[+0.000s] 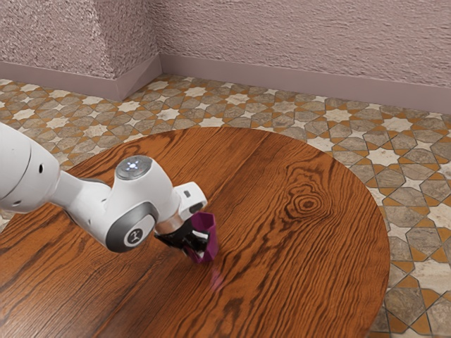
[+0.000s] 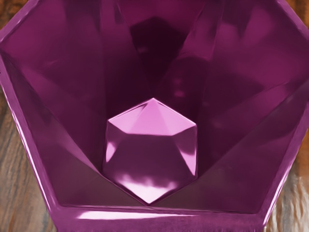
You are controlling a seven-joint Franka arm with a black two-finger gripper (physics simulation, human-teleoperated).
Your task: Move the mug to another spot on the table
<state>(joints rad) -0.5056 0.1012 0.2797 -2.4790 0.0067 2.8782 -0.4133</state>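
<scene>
- The jaws are looking pressed onto the mug [image 1: 206, 235], one black finger on each side of its wall near the rim, so the gripper [image 1: 192, 243] is pinching it. This is a reading from the exterior view, where the contact is partly hidden.
- The mug is sitting right at the gripper's 3 o'clock in the exterior view, over the near-middle of the table [image 1: 303, 274]. It seems to be hanging just clear of the wood, with a faint pink tint [image 1: 217, 279] lying on the surface at its 5 o'clock.
- In the wrist view the hand is looking straight down the mug's mouth at its faceted floor [image 2: 150, 157], so the long axis is lining up with the hand.
- In the exterior view that axis is leaning, with the mouth pointing toward 10 o'clock at the arm [image 1: 91, 205] and the base toward 4 o'clock. I cannot make out a handle.
- Risk: a grip on slanted, glossy facets is probably shallow, so a fast carry could swing the mug or slip it out.
- Risk: the base is riding low and tilted, so moving sideways before rising could be dragging its edge along the table and tipping it.
- Open wood around the knot [image 1: 308, 205], at the mug's 2 o'clock, is looking like a fair new spot.
</scene>
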